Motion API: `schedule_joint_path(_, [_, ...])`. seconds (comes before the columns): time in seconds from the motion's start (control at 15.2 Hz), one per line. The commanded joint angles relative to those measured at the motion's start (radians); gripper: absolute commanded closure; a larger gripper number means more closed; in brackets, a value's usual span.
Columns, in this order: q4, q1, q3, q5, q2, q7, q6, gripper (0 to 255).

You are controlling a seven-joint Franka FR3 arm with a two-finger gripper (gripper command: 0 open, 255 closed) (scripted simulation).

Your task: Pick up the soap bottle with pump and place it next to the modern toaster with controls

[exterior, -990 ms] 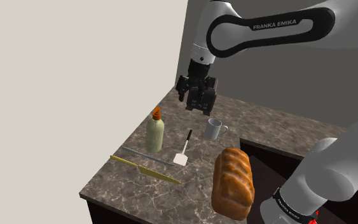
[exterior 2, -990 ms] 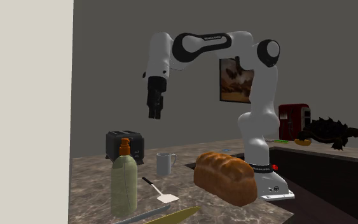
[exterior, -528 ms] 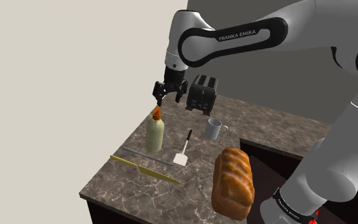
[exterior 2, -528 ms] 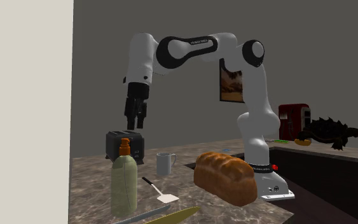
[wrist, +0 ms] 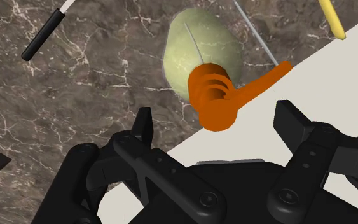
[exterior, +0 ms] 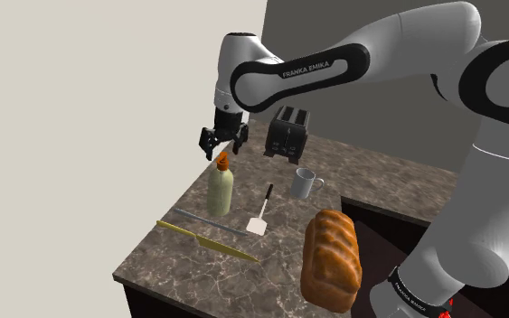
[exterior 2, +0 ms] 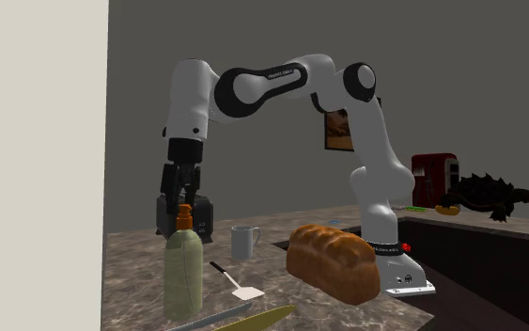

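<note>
Bottle (exterior: 221,187): one. It stands upright on the counter (exterior: 338,173), long axis vertical, with a pale green body and an orange pump (wrist: 214,97) on top. Its spout runs out sideways roughly along the nearest counter edge, the one on the shoulder view's left, toward the knife's end. The bottle sits close to that edge, about midway along it.

Gripper (exterior: 222,150): points straight down, directly over the pump. Fingers (wrist: 144,125) stand wide apart, one to each side of the pump head, with a clear gap on both sides. Nothing is clasped. From the second exterior view the gripper (exterior 2: 179,198) has its tips about level with the pump top on the bottle (exterior 2: 183,270); whether they are a little above or at that level I cannot tell.

Toaster (exterior: 288,132): one, black, at the far end of the counter toward the wall, well apart from the bottle.

Other items, one of each:
- mug (exterior: 305,183), grey, between toaster and loaf
- spatula (exterior: 261,213), dark handle and white blade, lying flat just beside the bottle toward the counter's middle
- loaf (exterior: 331,260), brown, near the counter's front edge by the stand
- knife (exterior: 207,240), yellow, lying flat toward the near corner
- thin grey blade (exterior: 202,219), lying flat between the knife and the bottle's base, roughly parallel to the knife
</note>
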Motion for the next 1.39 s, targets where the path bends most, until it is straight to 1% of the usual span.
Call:
schedule_joint_path(0.0, [-0.012, 0.002, -0.001, -0.006, 0.013, 0.005, 0.024, 0])
schedule_joint_path(0.13, [-0.022, 0.002, -0.002, -0.010, 0.021, 0.007, 0.043, 0])
schedule_joint_path(0.66, [-0.022, 0.002, -0.002, -0.010, 0.022, 0.007, 0.042, 0])
schedule_joint_path(0.73, [-0.022, 0.002, -0.002, -0.010, 0.022, 0.007, 0.042, 255])
schedule_joint_path(1.32, [-0.022, 0.002, -0.002, -0.010, 0.022, 0.007, 0.042, 255])
